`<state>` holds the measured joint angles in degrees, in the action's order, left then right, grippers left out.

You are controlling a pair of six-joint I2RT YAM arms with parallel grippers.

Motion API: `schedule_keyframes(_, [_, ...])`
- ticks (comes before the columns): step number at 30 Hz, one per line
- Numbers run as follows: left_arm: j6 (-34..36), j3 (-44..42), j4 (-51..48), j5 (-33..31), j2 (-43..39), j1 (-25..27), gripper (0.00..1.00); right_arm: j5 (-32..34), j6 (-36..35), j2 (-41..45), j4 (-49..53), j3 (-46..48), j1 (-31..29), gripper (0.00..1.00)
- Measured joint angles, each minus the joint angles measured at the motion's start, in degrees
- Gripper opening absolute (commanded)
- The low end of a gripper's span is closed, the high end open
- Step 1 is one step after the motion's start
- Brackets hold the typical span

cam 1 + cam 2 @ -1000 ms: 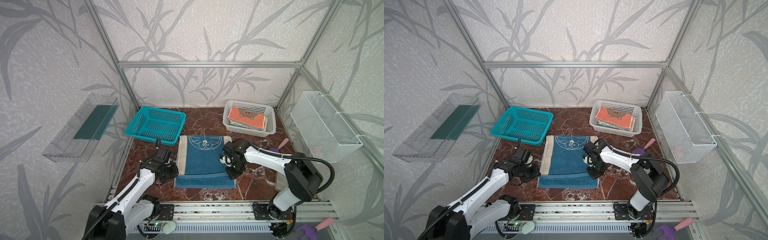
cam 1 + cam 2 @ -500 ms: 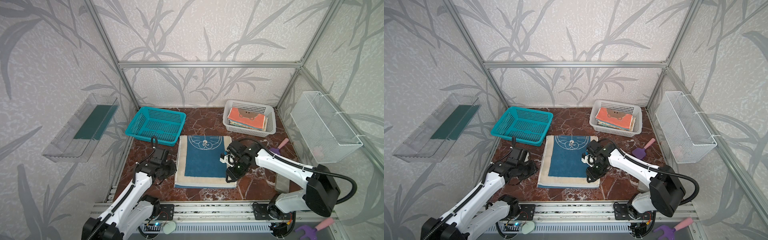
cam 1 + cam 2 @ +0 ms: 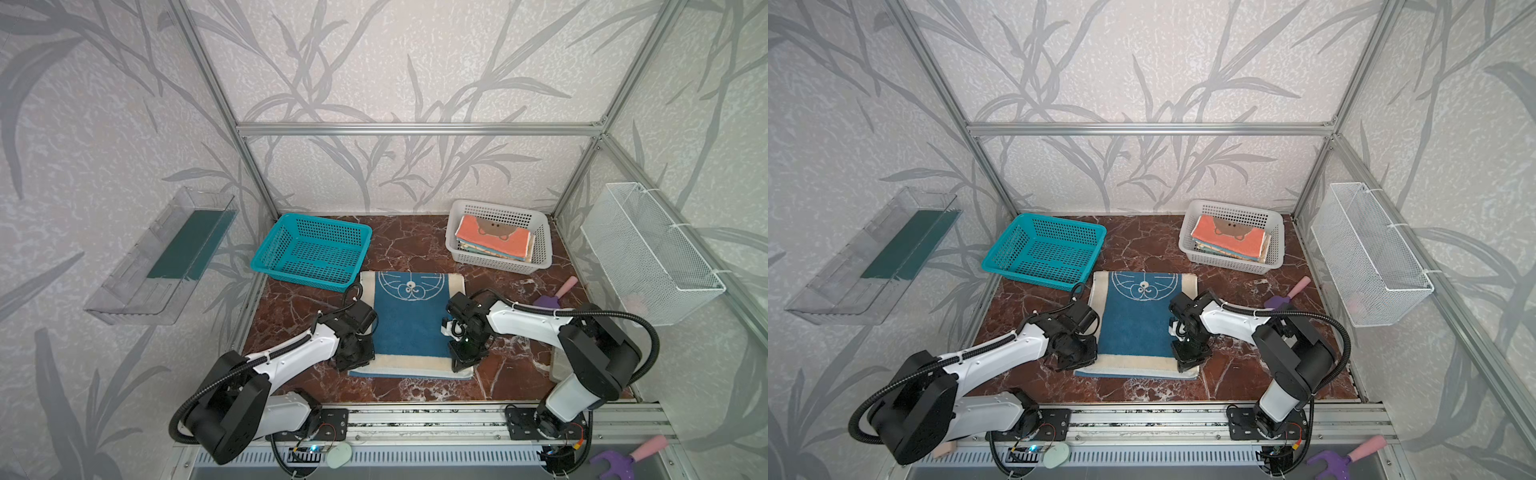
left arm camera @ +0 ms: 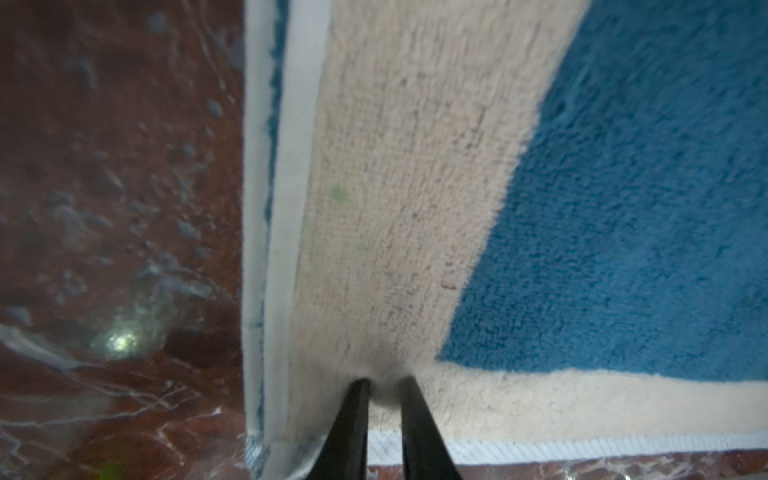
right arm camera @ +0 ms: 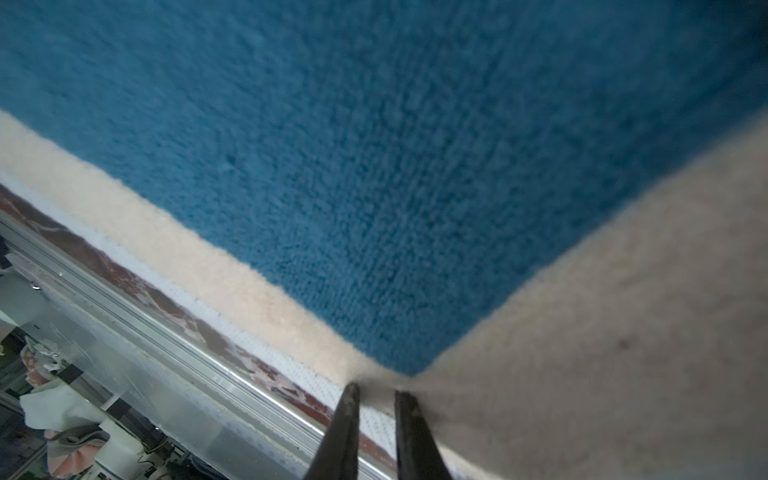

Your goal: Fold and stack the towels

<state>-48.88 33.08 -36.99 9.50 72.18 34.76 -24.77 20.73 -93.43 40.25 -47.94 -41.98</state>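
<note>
A blue-and-cream towel (image 3: 409, 320) (image 3: 1136, 324) lies flat in the middle of the marble table, its round emblem at the far end. A thin blue layer shows under its near cream border. My left gripper (image 3: 353, 362) (image 3: 1074, 362) is at the near left corner. In the left wrist view the left gripper (image 4: 386, 384) is part open over the towel's (image 4: 623, 208) cream border. My right gripper (image 3: 462, 365) (image 3: 1185, 365) is at the near right corner. There the right gripper (image 5: 378, 392) is part open at the towel's (image 5: 332, 145) cream edge. More folded towels (image 3: 492, 239), a coral-orange bear face on top, are stacked in the white basket (image 3: 540, 249).
A teal basket (image 3: 311, 249) stands at the back left, close to the towel's far left corner. A purple tool with a pink handle (image 3: 555, 294) lies right of the right arm. A wire basket (image 3: 648, 257) hangs on the right wall and a clear shelf (image 3: 162, 257) on the left wall.
Both grippers have slid along the towel's sides to its near corners. The upper layer's cream border now covers most of the blue strip at the near edge. The right jaws are still part open.
</note>
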Motion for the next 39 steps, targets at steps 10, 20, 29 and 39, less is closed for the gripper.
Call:
schedule_keyframes(10, [-8.3, -3.4, 0.2, -1.9, -5.2, 8.6, 0.08, 0.1, 8.3, 12.8, -2.4, 11.1, -2.3, 0.18])
schedule_keyframes(20, [3.3, 21.9, -7.3, -0.4, 7.0, -0.6, 0.31, 12.9, 4.8, 20.7, 4.9, -6.1, 7.4, 0.25])
schedule_keyframes(29, [15.4, 48.4, -4.3, -2.5, 33.2, -6.1, 0.38, 15.7, 5.5, 9.1, -10.6, -5.2, 23.6, 0.32])
schedule_keyframes(39, [22.3, 53.2, -5.3, -3.1, 45.2, -12.1, 0.56, 16.9, 8.9, -1.4, -23.8, -6.2, 25.5, 0.47])
